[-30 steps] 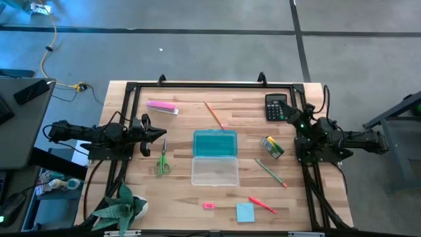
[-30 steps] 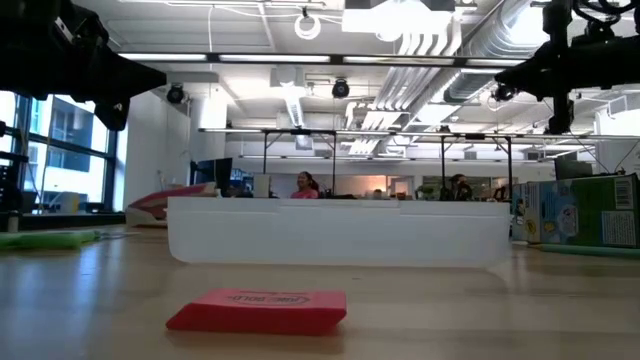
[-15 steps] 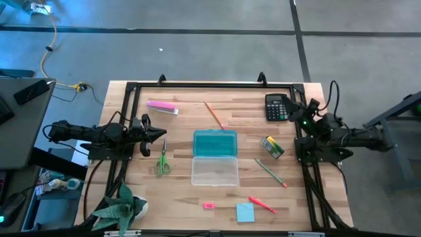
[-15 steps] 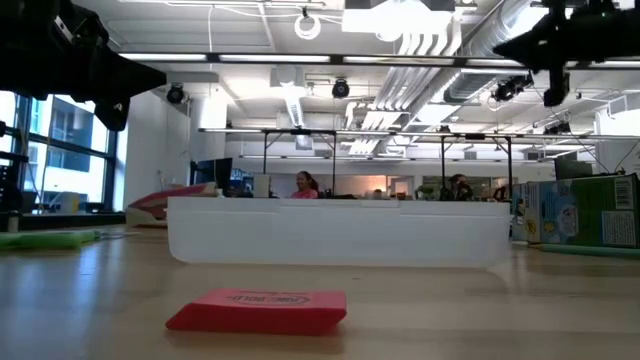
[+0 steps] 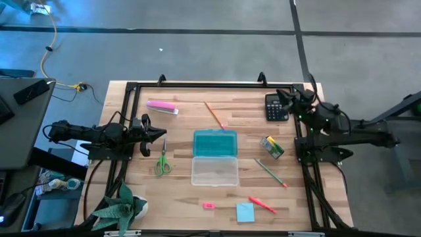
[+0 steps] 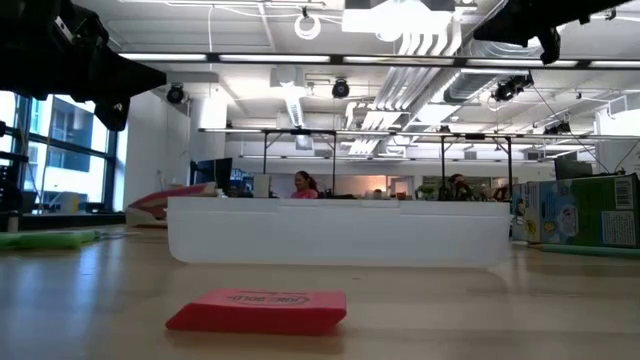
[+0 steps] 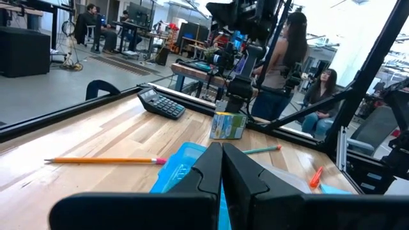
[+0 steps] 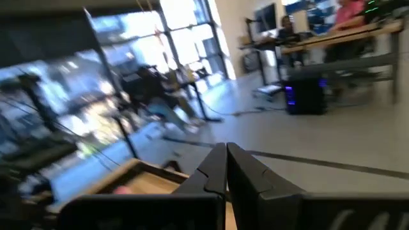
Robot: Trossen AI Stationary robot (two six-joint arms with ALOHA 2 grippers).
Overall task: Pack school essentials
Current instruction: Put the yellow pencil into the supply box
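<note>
An open pencil case (image 5: 215, 157), teal half and clear half, lies flat at the table's middle. Around it lie green-handled scissors (image 5: 162, 161), an orange pencil (image 5: 214, 115), a green pencil (image 5: 271, 172), a red pen (image 5: 262, 205), a pink eraser (image 5: 208, 205), a light-blue sticky pad (image 5: 245, 212) and a yellow-green box (image 5: 272, 147). My left gripper (image 5: 161, 135) is shut and empty just beyond the scissors, above the table; its fingers (image 7: 222, 167) point toward the case. My right gripper (image 5: 284, 97) is shut and empty, raised over the far right corner.
A black calculator (image 5: 275, 107) lies at the far right, below my right gripper. A pink-and-white bar (image 5: 162, 106) lies at the far left. A black frame (image 5: 197, 84) rims the table. A green plant (image 5: 120, 209) stands at the near left corner. People show in the room beyond.
My right gripper has risen and swung toward the table's far edge, from above the calculator's right part to above its far edge, turning as it went. It stays shut and empty. Nothing on the table has moved.
</note>
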